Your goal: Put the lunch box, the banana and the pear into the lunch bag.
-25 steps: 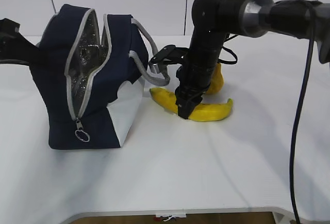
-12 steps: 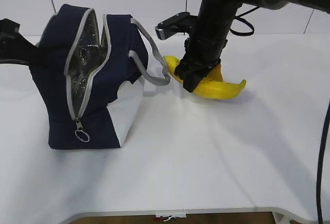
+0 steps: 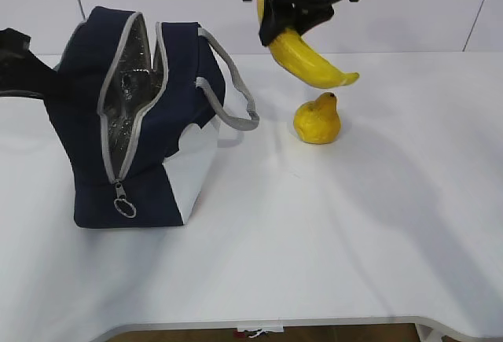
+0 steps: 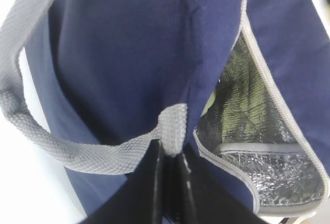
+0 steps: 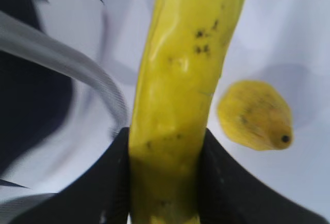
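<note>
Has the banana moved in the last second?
Yes. The banana, clamped in the right gripper, has risen off the table and now hangs above the pear, right of the lunch bag.

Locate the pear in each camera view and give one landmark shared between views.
Exterior view: pear sits on the table, centre-right, below the lifted banana.
Left wrist view: not in it.
Right wrist view: pear lies right of the banana.
Shared landmark: the lunch bag's grey handle.
</note>
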Robot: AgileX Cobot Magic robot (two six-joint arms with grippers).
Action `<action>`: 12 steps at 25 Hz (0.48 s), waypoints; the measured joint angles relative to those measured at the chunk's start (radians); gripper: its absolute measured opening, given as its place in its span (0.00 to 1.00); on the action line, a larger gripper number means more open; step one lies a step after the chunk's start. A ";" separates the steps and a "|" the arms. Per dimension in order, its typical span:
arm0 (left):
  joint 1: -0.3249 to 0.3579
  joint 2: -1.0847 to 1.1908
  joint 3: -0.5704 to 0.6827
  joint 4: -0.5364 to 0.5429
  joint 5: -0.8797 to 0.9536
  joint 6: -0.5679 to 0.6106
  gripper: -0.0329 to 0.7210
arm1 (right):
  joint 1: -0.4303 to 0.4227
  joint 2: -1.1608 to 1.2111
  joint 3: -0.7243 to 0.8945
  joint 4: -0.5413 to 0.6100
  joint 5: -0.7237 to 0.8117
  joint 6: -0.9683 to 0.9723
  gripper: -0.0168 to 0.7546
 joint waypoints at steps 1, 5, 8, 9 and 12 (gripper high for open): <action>0.000 0.000 0.000 0.000 -0.002 0.000 0.05 | 0.000 -0.009 -0.019 0.038 0.001 0.024 0.37; 0.000 0.000 0.000 -0.002 -0.004 0.000 0.05 | 0.000 -0.030 -0.056 0.264 0.003 0.053 0.37; 0.000 0.000 0.000 -0.016 -0.004 -0.001 0.05 | 0.000 -0.030 -0.057 0.459 0.005 0.027 0.37; 0.000 0.000 0.000 -0.022 -0.004 -0.001 0.05 | 0.000 -0.030 -0.057 0.514 0.003 0.010 0.37; 0.000 0.000 0.000 -0.036 0.000 -0.001 0.05 | 0.003 -0.026 -0.057 0.622 -0.060 -0.007 0.37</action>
